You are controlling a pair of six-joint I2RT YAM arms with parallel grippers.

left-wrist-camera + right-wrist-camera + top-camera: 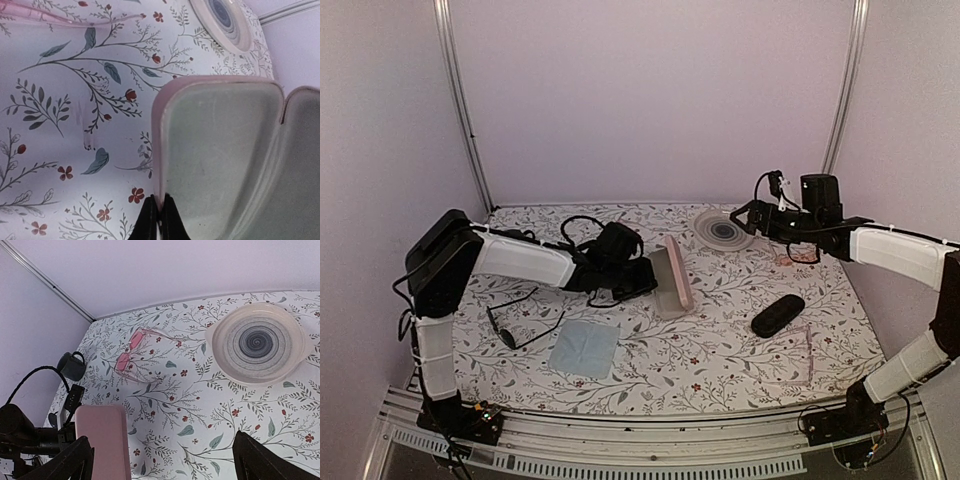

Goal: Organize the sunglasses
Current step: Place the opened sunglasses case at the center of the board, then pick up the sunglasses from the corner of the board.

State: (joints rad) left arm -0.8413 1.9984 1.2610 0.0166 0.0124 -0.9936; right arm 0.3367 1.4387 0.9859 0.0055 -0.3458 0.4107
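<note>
Black wire sunglasses (526, 325) are seen lying on the floral table (720, 350), at the near left, just beside a grey-blue cloth (585, 346) and well apart from both grippers. The temples appear unfolded. The pair is judged light and fragile: the thin frame and slim temples can be bent easily, and the round dark lenses are likely slick and easily scratched or smudged. A hold is best taken at the bridge, or on the rim beside a hinge, where the frame is probably stiffest. The lenses and temple tips are best avoided, since the pair may swing or twist if lifted by a temple. As the frame lies flat on the table, a low, gentle pinch is called for. The left gripper (159, 206) is pressed together on the rim of the open pink case (220, 150), whose grey lining is shown. The right gripper (165, 462) is spread wide over the table near a plate (257, 342), and nothing is held in it.
</note>
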